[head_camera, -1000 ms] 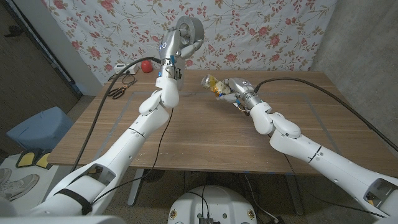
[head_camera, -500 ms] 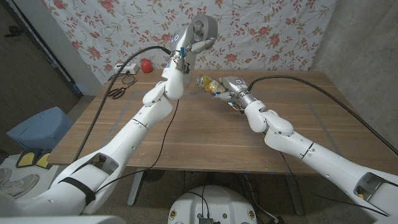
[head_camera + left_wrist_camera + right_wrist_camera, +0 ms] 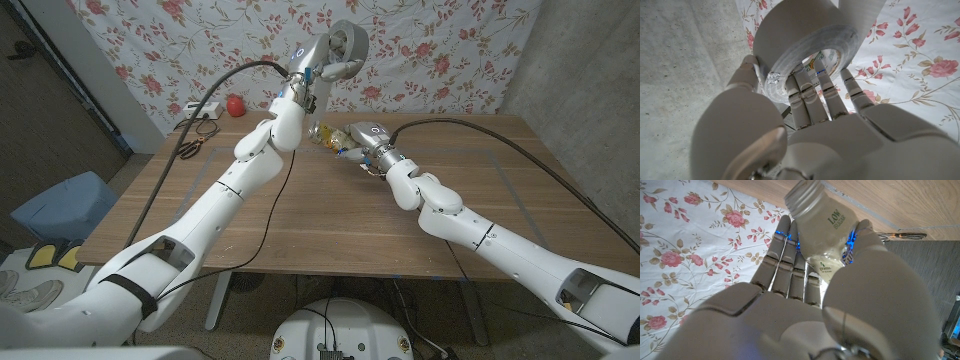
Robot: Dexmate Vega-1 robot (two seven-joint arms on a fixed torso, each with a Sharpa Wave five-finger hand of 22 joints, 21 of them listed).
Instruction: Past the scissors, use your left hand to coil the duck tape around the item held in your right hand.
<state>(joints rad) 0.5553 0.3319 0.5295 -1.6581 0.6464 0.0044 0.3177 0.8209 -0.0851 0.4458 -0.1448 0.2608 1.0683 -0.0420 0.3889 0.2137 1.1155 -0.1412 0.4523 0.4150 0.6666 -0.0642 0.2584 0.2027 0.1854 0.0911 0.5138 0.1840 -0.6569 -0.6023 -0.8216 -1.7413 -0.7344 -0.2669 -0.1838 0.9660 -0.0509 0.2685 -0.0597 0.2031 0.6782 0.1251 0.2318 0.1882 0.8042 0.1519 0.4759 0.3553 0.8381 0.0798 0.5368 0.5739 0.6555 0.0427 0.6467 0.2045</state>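
A: Where's the tape?
B: The left hand (image 3: 322, 62) grips the duct tape roll (image 3: 346, 46), top centre, just above (up-right of) the bottle (image 3: 331, 135) the right hand (image 3: 366, 145) clasps, neck pointing left.

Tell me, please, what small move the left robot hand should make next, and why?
Probably lower the tape roll toward the bottle. The left robot hand holds the roll high above the table, well clear of the bottle gripped in the right robot hand, with a strip of tape already hanging down to it.
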